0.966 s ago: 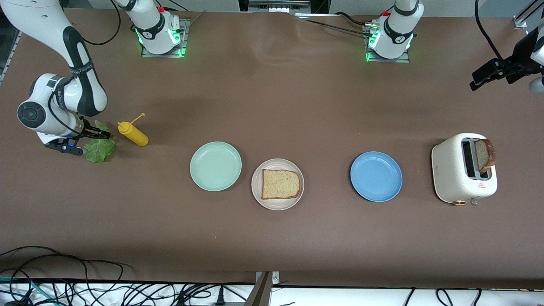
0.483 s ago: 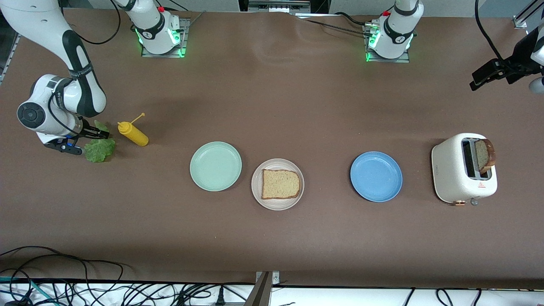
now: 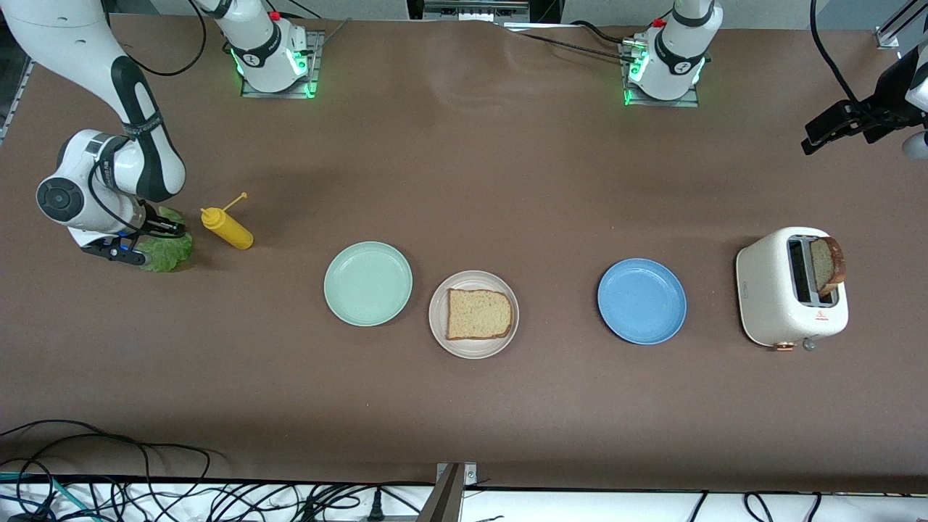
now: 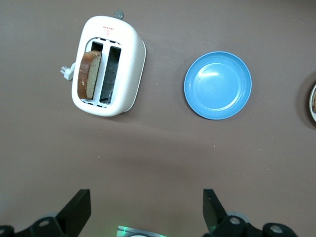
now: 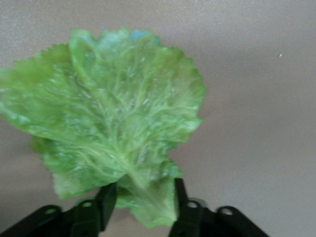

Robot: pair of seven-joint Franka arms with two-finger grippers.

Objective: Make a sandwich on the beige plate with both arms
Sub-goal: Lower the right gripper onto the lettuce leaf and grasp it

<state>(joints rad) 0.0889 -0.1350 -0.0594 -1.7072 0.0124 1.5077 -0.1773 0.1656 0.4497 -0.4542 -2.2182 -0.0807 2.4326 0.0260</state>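
Note:
A ruffled green lettuce leaf (image 3: 171, 252) lies at the right arm's end of the table. My right gripper (image 3: 156, 235) is down at it, and the right wrist view shows that gripper (image 5: 143, 195) closing on the stem end of the leaf (image 5: 108, 118). One bread slice (image 3: 478, 314) lies on the beige plate (image 3: 473, 351) mid-table. A second slice (image 3: 826, 264) stands in the toaster (image 3: 776, 290). My left gripper (image 3: 810, 141) waits open in the air at the left arm's end; the left wrist view shows it (image 4: 147, 202) empty, over the table.
A yellow squeeze bottle (image 3: 228, 228) lies beside the lettuce. A mint-green plate (image 3: 367, 283) sits next to the beige plate and a blue plate (image 3: 641, 301) lies between it and the toaster. Cables (image 3: 145, 493) trail along the table's front edge.
My right gripper's fingers are closing in on the lettuce stem, and the leaf has bunched toward the gripper. The left arm has not moved.

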